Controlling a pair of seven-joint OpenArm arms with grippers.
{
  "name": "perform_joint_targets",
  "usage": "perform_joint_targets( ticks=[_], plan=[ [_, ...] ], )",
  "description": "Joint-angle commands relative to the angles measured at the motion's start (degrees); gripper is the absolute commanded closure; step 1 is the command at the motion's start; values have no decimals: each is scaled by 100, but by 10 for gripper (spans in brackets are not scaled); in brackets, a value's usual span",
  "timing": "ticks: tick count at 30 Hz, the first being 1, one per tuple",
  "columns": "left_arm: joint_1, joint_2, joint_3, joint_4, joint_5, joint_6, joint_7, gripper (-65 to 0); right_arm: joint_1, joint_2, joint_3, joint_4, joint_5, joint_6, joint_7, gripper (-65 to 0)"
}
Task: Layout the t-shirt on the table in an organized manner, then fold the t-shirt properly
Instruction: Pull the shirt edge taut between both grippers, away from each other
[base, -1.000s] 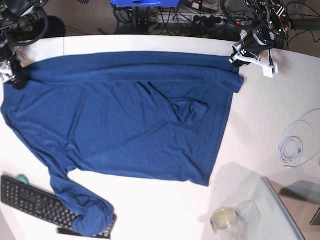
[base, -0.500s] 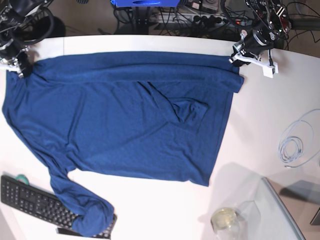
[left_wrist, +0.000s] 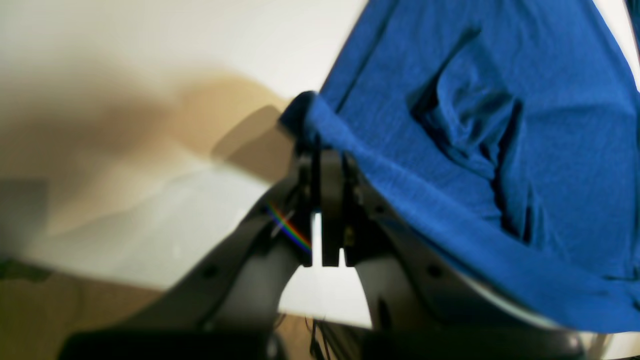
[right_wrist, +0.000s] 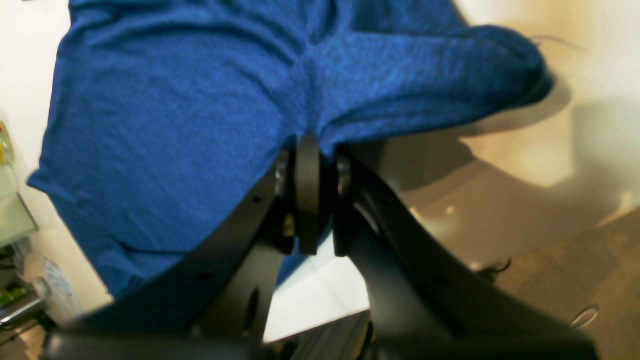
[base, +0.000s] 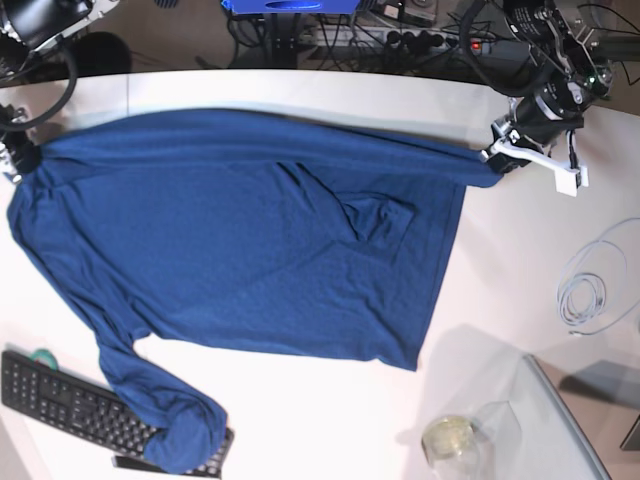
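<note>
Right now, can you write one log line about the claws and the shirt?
left claw: shut on t-shirt | right claw: shut on t-shirt | sleeve over keyboard

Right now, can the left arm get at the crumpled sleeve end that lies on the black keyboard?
Probably not. The left gripper has its jaws shut on a far corner of the dark navy knit t-shirt; the sleeve end on the black keyboard lies diagonally across the white table.

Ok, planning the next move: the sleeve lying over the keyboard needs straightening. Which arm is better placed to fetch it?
Probably the right. The right tool grips the t-shirt on the same side as the sleeve and keyboard; the left tool clamps the opposite corner, across the whole garment.
</note>
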Motion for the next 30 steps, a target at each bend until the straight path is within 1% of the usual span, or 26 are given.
perform_joint_targets(
  ticks=[1,3,8,14,18,22,26,29,30],
  plan=[
    [46,-28,-97,140,-34,-8,-1,0,46,103,136,208,68,23,-21,-6],
    [90,-2,-220,123,-34,-8,-1,0,46,103,233,252,59,23,-153,-6],
    [265,-28,-237,26,-34,-8,-10,0,-77,103,207,234,32,15,-144,-6],
    [459,-19,-211,17,-8,-8,-18,0,-217,103,224,-443,24,15,-118,-6],
    [468,-37,-211,-369,-8,-8,-27,0,-384,112,198,-777,24,15,348,-6],
    [450,-81,-229,-748,1,-17,-36,0,-446,112,198,-1058,24,15,506,-6],
    [468,-116,-246,-791,1,-17,-36,0,-481,112,198,-1155,24,15,524,-6],
    [468,-125,-255,-800,1,-17,-62,0,-481,112,198,-1217,24,15,726,-6],
    [468,-125,-255,-800,1,-17,-150,0,-490,112,198,-1225,24,15,770,-6]
  ],
)
